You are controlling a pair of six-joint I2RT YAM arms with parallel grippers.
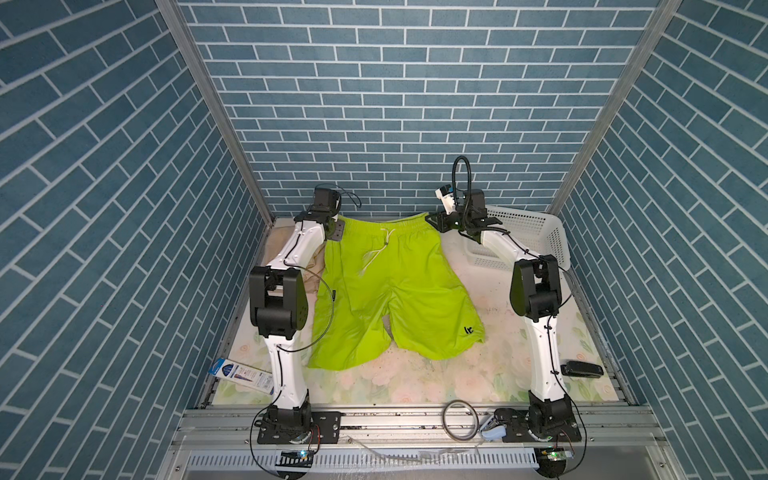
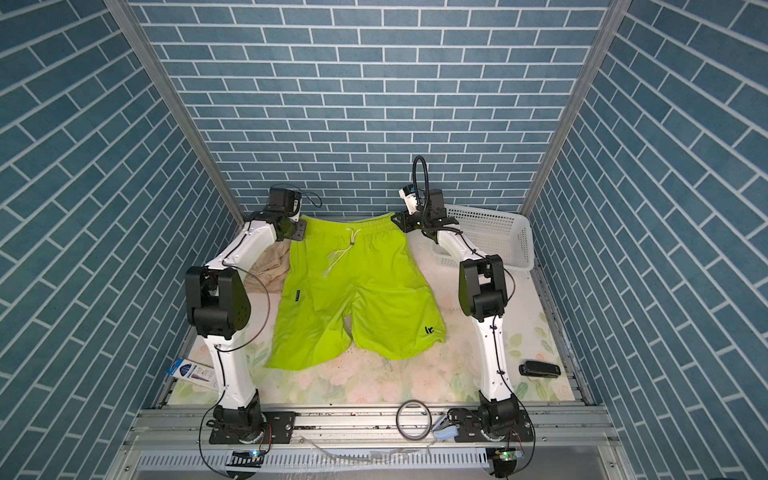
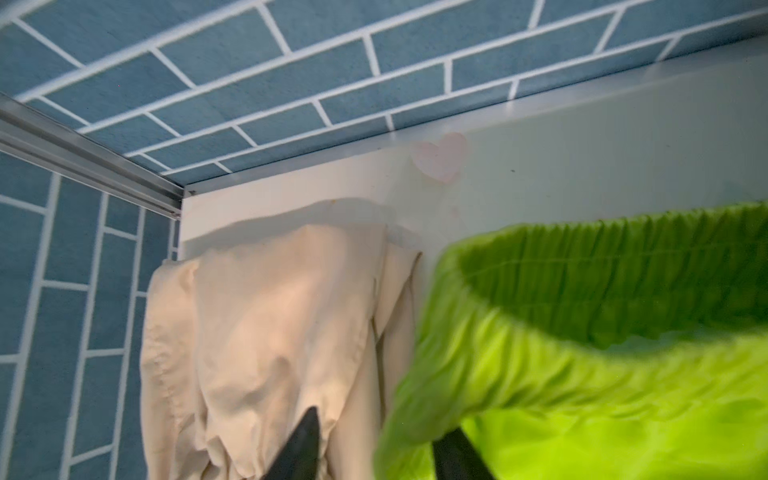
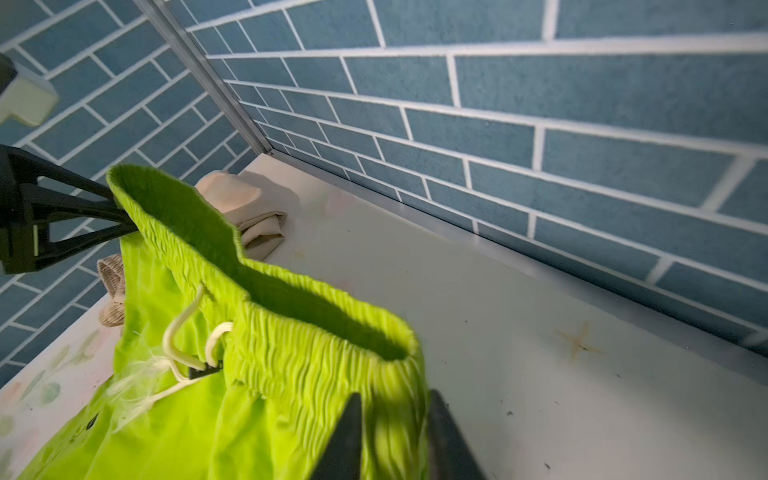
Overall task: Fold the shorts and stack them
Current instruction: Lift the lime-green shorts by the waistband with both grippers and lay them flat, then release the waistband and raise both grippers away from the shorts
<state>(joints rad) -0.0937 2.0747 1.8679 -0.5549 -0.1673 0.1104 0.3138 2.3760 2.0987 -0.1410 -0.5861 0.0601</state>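
As the lime-green shorts (image 1: 395, 291) lie on the table (image 1: 415, 386), we see the left gripper (image 3: 384, 419) spread at one waistband corner, the right gripper (image 4: 395, 395) parted around the other

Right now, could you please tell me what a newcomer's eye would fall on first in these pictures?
The neon lime-green fabric shorts, spread across the middle of the floral table with the waistband toward the back wall. Next, the crumpled beige fabric shorts beside them at the back left, and the white perforated plastic basket in the back right corner.
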